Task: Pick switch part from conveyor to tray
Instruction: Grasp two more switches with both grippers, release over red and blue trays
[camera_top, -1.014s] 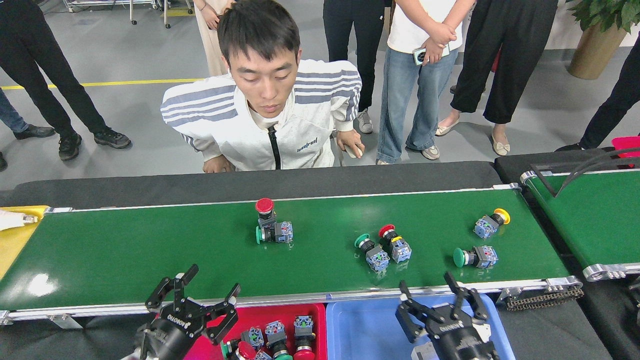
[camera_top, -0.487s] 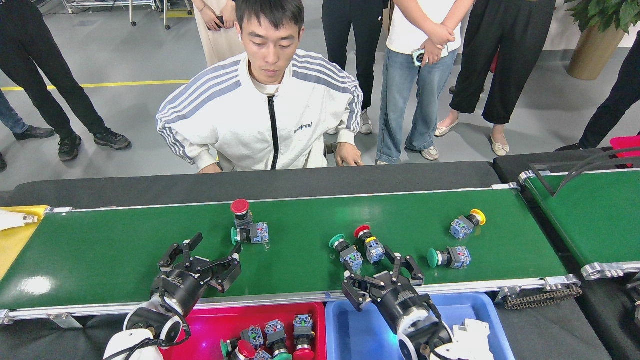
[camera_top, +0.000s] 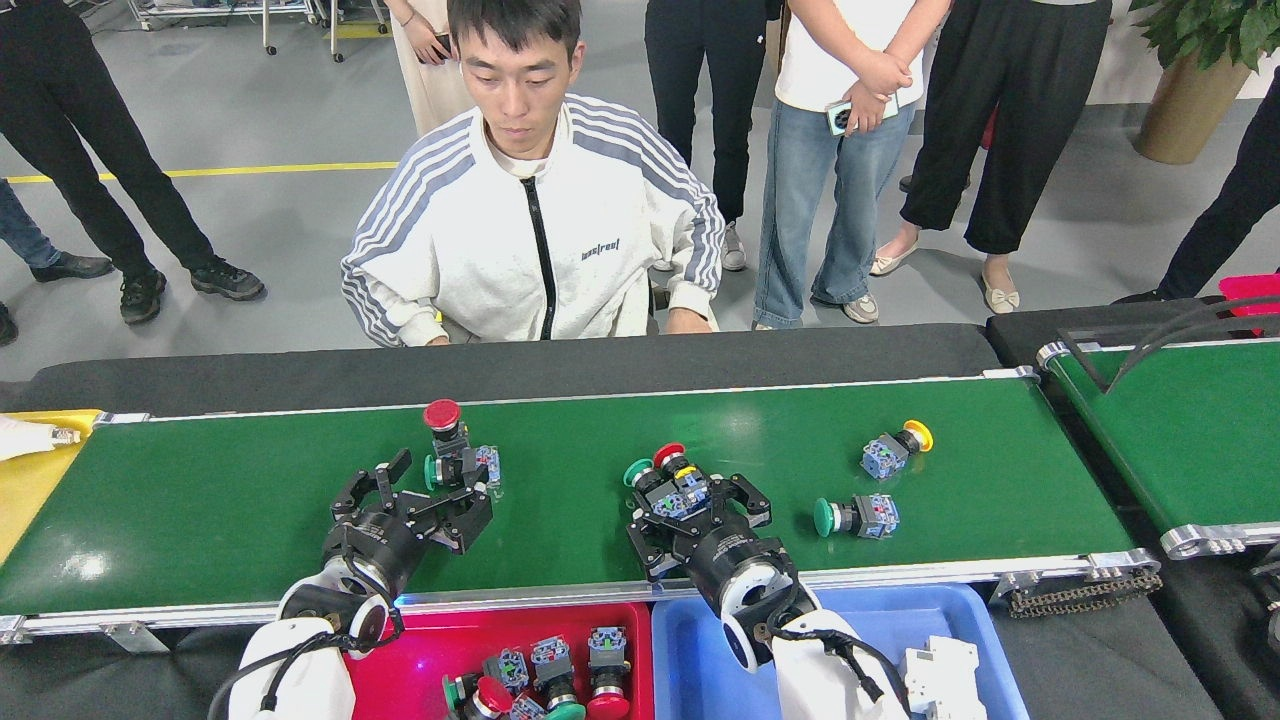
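Head view — both grippers are over the conveyor (camera_top: 250, 500); the left gripper (camera_top: 425, 500) is spread wide; the right gripper (camera_top: 700, 510) is spread around two switch parts (camera_top: 670, 480).

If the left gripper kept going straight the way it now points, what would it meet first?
Most likely the green-capped switch lying just beyond the left gripper, with the red-capped switch right behind it on the conveyor. Depth is hard to judge from this single view.

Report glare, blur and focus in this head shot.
Head view: soft glare patches on the conveyor, brightest at its near left corner and mid-belt; switch parts sharp enough to tell cap colours; left gripper and right gripper dark but crisp, no evident motion blur; lighting even, shadows faint.
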